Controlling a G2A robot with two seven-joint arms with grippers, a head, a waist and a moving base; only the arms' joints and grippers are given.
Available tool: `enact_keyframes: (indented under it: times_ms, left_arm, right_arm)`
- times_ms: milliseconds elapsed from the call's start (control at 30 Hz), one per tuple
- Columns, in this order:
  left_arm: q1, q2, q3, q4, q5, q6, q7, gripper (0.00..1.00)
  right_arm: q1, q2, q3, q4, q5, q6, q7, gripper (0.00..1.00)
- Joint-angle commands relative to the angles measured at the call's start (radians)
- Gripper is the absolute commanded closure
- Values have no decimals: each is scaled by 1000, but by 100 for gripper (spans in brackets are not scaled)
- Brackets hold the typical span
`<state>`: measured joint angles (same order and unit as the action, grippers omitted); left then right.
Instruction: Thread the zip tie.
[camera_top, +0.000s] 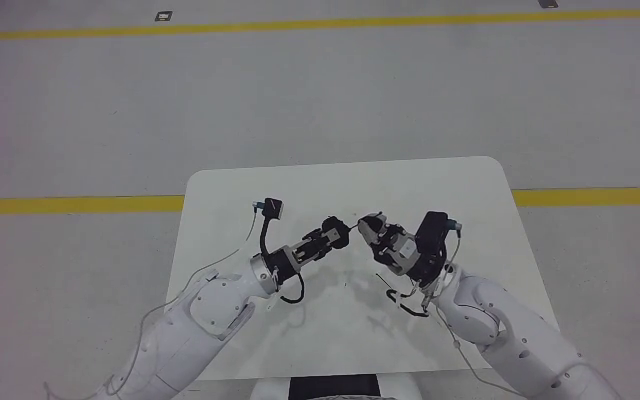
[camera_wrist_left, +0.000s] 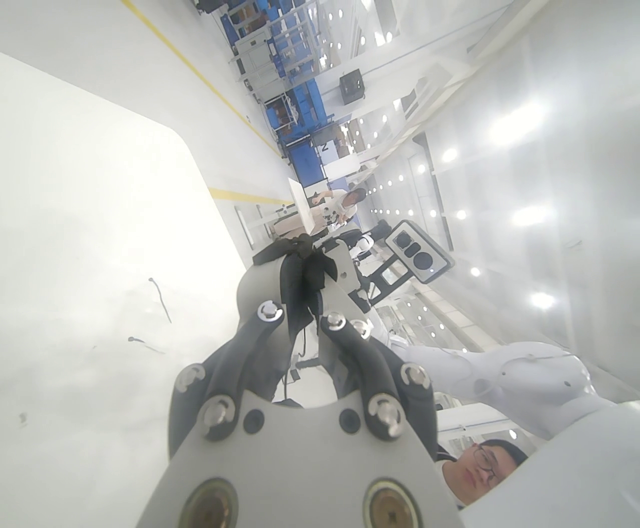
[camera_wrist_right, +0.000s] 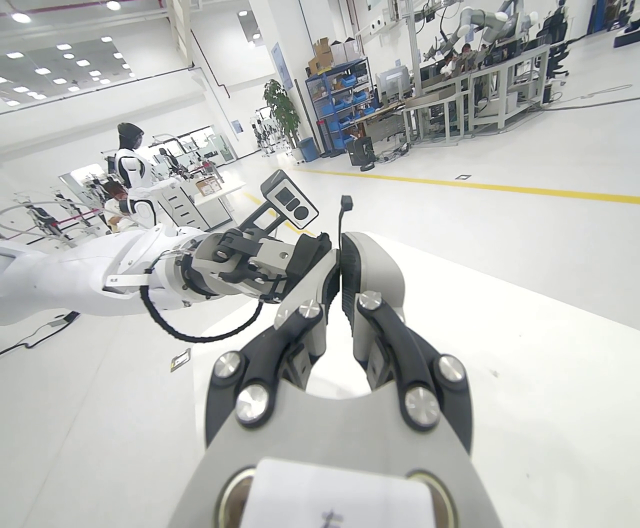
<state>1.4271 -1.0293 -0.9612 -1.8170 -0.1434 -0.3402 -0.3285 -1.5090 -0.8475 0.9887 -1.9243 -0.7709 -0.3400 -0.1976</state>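
Black and thin, the zip tie (camera_wrist_right: 345, 210) is clamped between the closed fingers of the right gripper (camera_wrist_right: 341, 257), its head sticking out past the fingertips. Both grippers meet above the middle of the white table (camera_top: 450, 190). The left gripper (camera_top: 342, 231) sits just beside the right, fingers pressed together. Whether it pinches the tie cannot be told.

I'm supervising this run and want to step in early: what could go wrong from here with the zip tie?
1. The zip tie stands thin and free above the shut right end effector; it may bend or twist off line.
2. The left end effector sits close beside the right one, so a small error could knock them together.
3. If dropped, it would land on the table.
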Motion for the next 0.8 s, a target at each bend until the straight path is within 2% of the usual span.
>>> enact_keyframes:
  times_ms: [0,500,767]
  left_arm:
    - [1,-1,-2,-2,-5,0,-5,100]
    - [7,-6,-10,-15,-16,0,-34,100]
    - [8,-8,-17,-16,-19,0,-42,100]
  right_arm:
    - [2,2,-5,-1,8,0,-6,100]
    - [38,31,-60,1,18,0,-26,100]
    - [47,43,-66,9,31,0,-55,100]
